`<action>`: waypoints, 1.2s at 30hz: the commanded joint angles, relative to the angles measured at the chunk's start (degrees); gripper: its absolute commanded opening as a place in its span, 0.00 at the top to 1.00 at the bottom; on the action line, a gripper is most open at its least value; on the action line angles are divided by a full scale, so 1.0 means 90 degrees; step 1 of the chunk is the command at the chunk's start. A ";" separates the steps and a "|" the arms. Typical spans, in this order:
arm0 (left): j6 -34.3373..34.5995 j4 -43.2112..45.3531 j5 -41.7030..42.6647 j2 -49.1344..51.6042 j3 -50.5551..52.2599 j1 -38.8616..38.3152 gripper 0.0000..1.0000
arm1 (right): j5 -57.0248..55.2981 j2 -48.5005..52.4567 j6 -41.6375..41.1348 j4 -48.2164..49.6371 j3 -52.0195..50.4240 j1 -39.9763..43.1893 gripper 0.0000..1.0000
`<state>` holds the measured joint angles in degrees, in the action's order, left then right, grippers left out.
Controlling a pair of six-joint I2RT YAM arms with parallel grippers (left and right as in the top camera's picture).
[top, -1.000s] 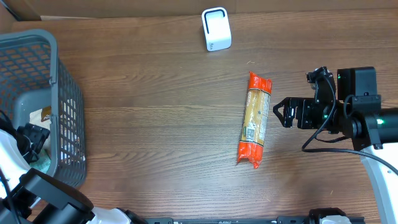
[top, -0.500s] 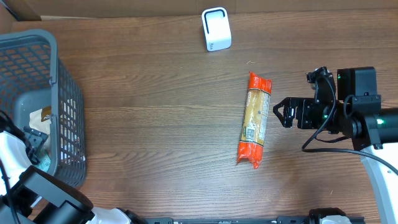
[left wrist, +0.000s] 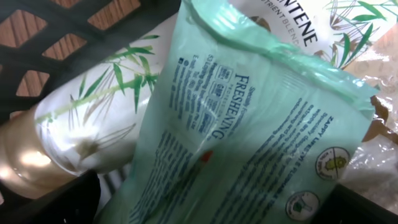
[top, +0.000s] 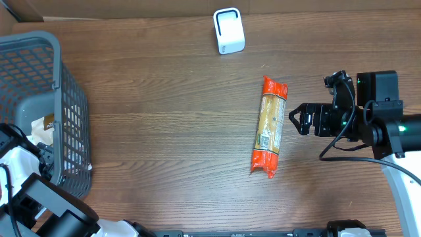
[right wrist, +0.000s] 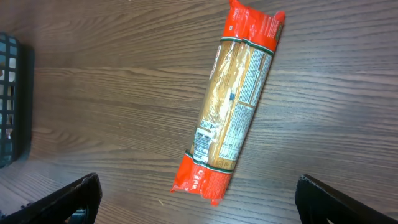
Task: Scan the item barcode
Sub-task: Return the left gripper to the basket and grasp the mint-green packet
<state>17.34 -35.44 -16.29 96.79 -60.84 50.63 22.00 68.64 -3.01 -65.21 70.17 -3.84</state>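
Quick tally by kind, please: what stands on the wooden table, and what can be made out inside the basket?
Grey plastic mesh basket: 1
White box-shaped barcode scanner: 1
Orange-ended clear packet of spaghetti: 1
Pale green soft pack of wipes: 1
White bamboo-print bottle with gold cap: 1
Total: 5; other basket contents too hidden to count.

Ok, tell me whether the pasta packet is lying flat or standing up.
Lying flat: the pasta packet rests lengthwise on the table, both orange ends down on the wood.
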 commanded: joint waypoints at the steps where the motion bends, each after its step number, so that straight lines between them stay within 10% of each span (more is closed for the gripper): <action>1: -0.0119 0.0027 0.0019 0.0083 0.0221 -0.0002 0.06 | -0.0061 -0.0022 0.0007 0.0019 0.0117 -0.0007 0.00; 4: -0.0119 0.0061 0.0177 0.0097 0.0221 -0.0002 0.25 | -0.0061 -0.0022 0.0007 0.0027 0.0117 -0.0007 0.00; 7: -0.0119 0.0090 0.0345 0.0117 0.0221 -0.0002 0.72 | -0.0061 -0.0022 0.0007 0.0041 0.0117 -0.0007 0.00; 11: -0.0124 0.0109 0.0362 0.0114 0.0214 -0.0002 0.96 | -0.0063 -0.0022 0.0007 0.0002 0.0117 -0.0007 0.00; 30: -0.0408 -0.2681 0.1863 0.0100 -0.4410 -0.0425 0.96 | -0.0061 -0.0022 0.0007 0.0061 0.0117 -0.0007 0.00; 36: -0.0933 -0.3638 0.3682 -0.0104 -0.6210 -0.1069 0.96 | -0.0061 -0.0022 0.0007 0.0058 0.0117 -0.0007 0.00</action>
<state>12.82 -65.49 5.65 98.04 -110.45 44.42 22.02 68.64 -2.98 -65.10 70.17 -3.84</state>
